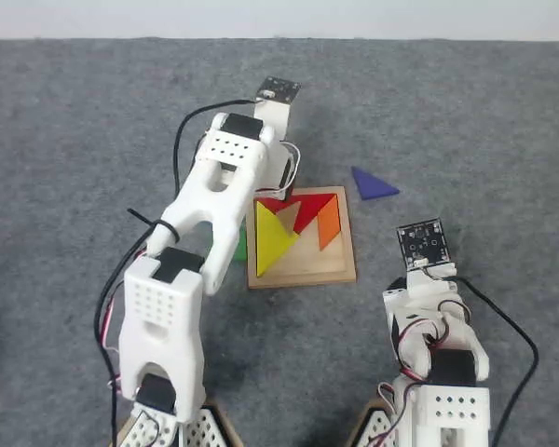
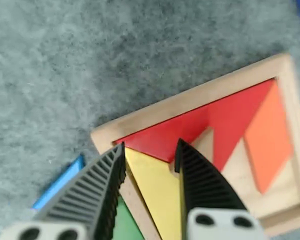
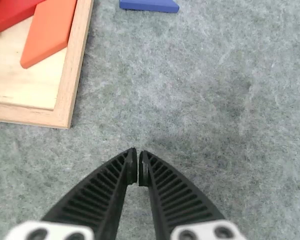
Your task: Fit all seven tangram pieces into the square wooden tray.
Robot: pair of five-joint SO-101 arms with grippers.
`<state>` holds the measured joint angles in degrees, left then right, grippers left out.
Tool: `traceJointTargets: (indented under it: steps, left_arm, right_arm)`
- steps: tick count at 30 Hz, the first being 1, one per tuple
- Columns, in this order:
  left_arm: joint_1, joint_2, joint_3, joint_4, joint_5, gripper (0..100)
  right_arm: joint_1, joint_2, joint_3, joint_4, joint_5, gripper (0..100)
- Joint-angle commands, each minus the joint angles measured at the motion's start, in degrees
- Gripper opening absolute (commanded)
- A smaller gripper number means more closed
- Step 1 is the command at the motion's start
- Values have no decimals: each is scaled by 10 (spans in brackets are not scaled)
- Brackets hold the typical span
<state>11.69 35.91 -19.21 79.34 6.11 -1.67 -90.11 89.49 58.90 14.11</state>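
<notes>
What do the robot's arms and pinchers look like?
The left arm and right arm are chunky white plastic with rows of little holes. Black cables loop alongside. The left gripper and right gripper have black, ribbed fingers tapering to points.

Yellow piece (image 1: 270,240), orange piece (image 1: 329,223), blue triangle (image 1: 373,184), grey table (image 1: 74,140)

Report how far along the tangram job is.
Done: the red, yellow and orange pieces lie in the tray, with bare wood showing beside them.
In hand: nothing. The left gripper is open over the tray's corner, and the right gripper is shut over the carpet.
Left: the dark blue triangle, the green piece and the light blue piece lie outside the tray.
</notes>
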Motion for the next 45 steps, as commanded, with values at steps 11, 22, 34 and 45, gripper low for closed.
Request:
traceJointTargets:
  steps: [11,22,34,45]
  left_arm:
    - [24,8,-26,10,-10,162]
    - [-48,-144,-9,88,-33,117]
    - [2,-164,177,-26,-47,115]
    - [18,-76,158,-51,-34,115]
  right_arm:
    - [-7,-10,-8,2,5,16]
    - [-7,-10,-9,2,5,16]
    - [-7,-10,-9,3,5,16]
    - [-7,-10,-10,3,5,16]
